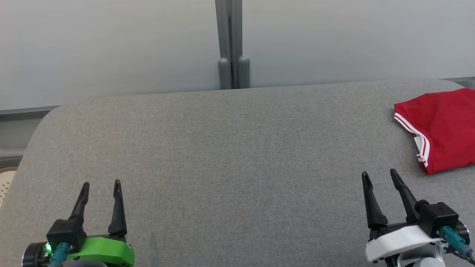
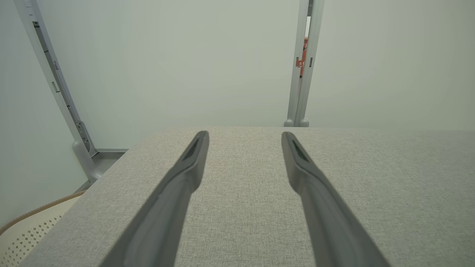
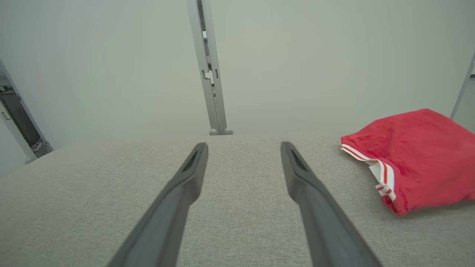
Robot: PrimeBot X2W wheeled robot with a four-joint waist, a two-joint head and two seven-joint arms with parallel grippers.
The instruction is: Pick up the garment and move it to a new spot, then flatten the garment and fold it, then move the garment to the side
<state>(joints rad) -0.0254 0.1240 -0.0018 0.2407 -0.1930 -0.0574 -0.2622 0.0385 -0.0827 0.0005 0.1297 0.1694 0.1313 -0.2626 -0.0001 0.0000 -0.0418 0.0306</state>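
Red garment [image 1: 441, 129] lies folded at 3 o'clock on the grey table [image 1: 222, 155], approx. 1 o'clock of the right gripper [image 1: 379, 173]. It and the left gripper [image 1: 101, 183] rest spread wide, empty. Fold & side-move look done; prob. nothing left.

Grey fabric table [image 1: 222, 155]; pale wall [image 1: 111, 44]

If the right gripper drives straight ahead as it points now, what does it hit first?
Probably nothing soon: the right gripper points across the grey table, with the red garment off to its right. Height above the table is unclear.
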